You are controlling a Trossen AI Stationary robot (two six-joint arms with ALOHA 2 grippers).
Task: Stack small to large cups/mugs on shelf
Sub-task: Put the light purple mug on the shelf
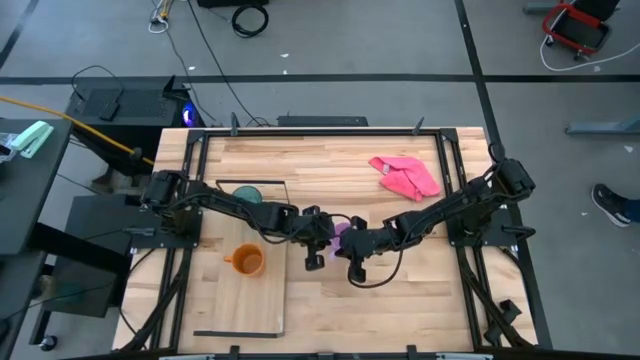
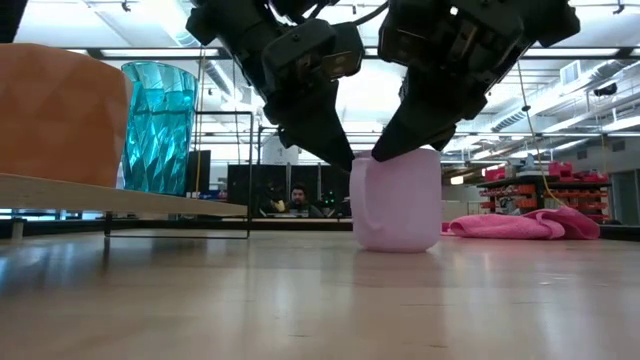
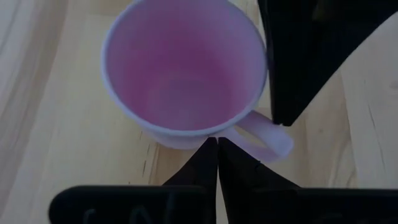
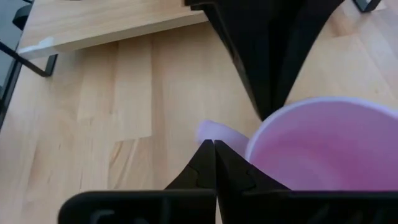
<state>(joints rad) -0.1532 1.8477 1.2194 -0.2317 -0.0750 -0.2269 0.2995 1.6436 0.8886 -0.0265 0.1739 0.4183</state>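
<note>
Checking the lilac mug (image 2: 397, 200), upright on the table just beside the shelf (image 1: 240, 300), I find left gripper (image 3: 217, 146) and right gripper (image 4: 214, 149) both pinched shut, empty, at its handle side, so I judge one must part before gripping.

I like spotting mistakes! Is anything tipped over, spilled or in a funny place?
Nothing is tipped or spilled. The lilac mug stands upright on the table, off the shelf, with both shut hands, left hand and right hand, crowding it. A pink cloth lies crumpled nearby.
</note>
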